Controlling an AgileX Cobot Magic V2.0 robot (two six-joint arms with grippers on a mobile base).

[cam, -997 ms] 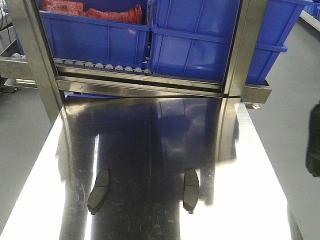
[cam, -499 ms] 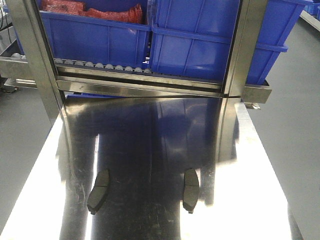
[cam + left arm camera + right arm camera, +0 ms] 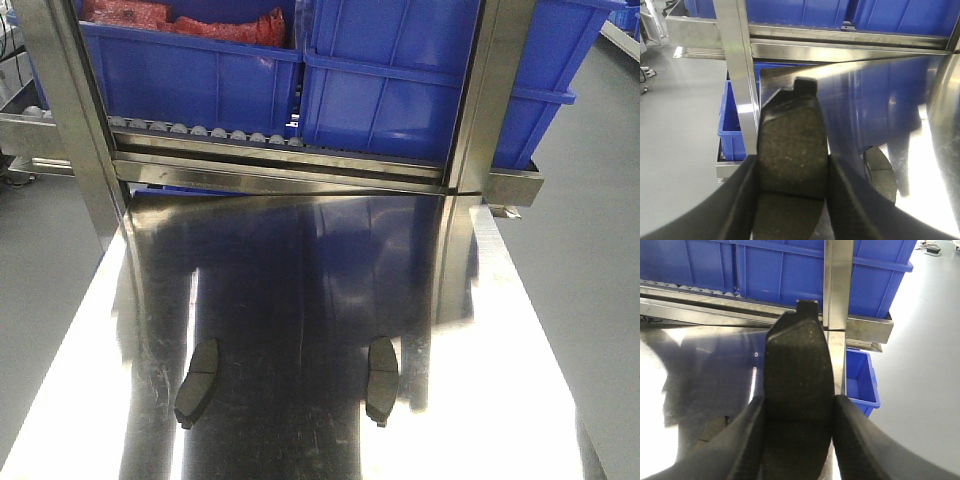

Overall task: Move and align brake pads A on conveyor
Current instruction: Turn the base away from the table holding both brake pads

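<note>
Two brake pads A lie on the shiny steel table (image 3: 300, 300), one at the left (image 3: 197, 382) and one at the right (image 3: 381, 380). My left gripper (image 3: 792, 167) is shut on a third dark pad (image 3: 792, 140), held above the table's left edge; the left table pad (image 3: 882, 172) lies just to its right. My right gripper (image 3: 799, 405) is shut on another pad (image 3: 799, 360) near the table's right edge, with a dim pad shape (image 3: 712, 430) on the steel to its left. Neither gripper shows in the front view. The conveyor is out of view.
Blue bins (image 3: 400, 70) sit on a roller rack (image 3: 200, 132) behind the table, between steel posts (image 3: 485, 90). Smaller blue bins stand low beside the table's left (image 3: 730, 130) and right (image 3: 860, 382) sides. Grey floor (image 3: 590, 280) lies on both sides.
A dark shape at the right edge of the front view one second ago has gone out of frame. The two pads on the table have not moved.
</note>
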